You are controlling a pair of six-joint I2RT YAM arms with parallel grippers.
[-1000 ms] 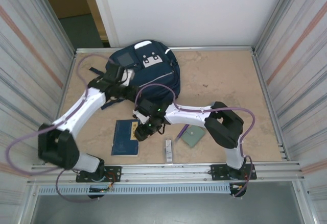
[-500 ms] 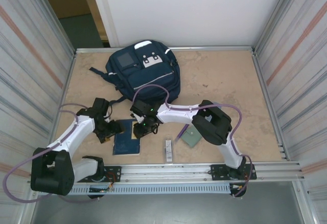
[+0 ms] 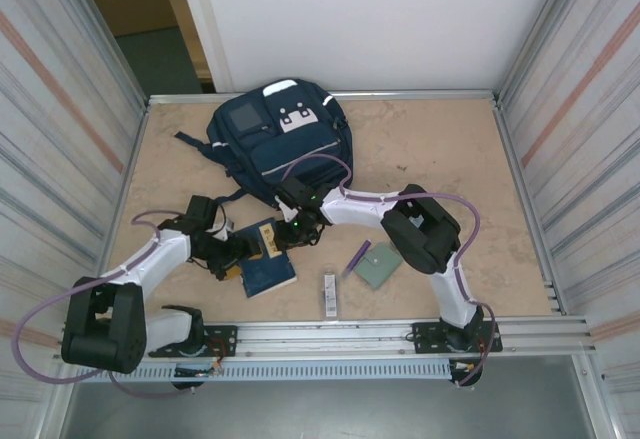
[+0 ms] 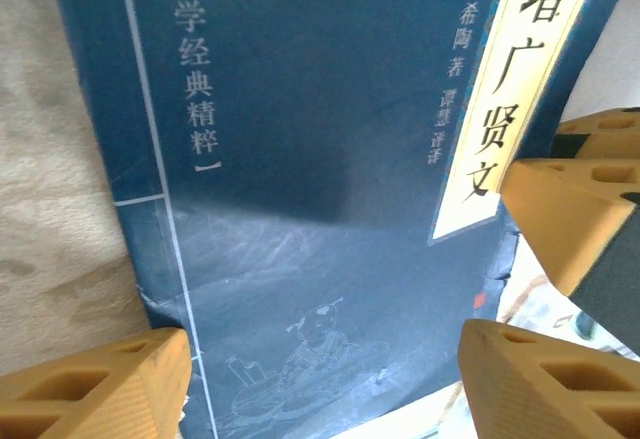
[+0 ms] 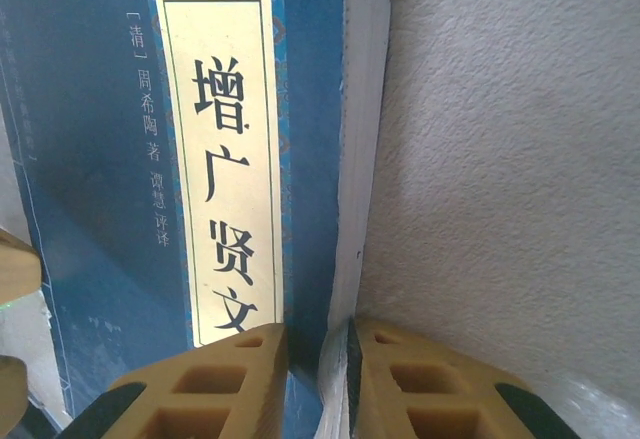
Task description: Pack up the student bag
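Right claw point(image 5: 318, 347) pinching edge of flat dark-blue paper book point(image 5: 95, 179), left claw point(image 4: 320, 384) open, large navy fabric backpack point(image 3: 285, 149) seemingly not yet packed

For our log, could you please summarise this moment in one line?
right jaws: shut on book | left jaws: open | student bag: behind

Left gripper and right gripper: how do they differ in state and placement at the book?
The left gripper is open, fingers spread wide over the cover of the book; the right gripper is shut on the book, pinching its page edge. The left gripper sits at the book's left side, the right gripper at its right edge, nearer the backpack. Both have tan fingers and meet at the same dark-blue book.
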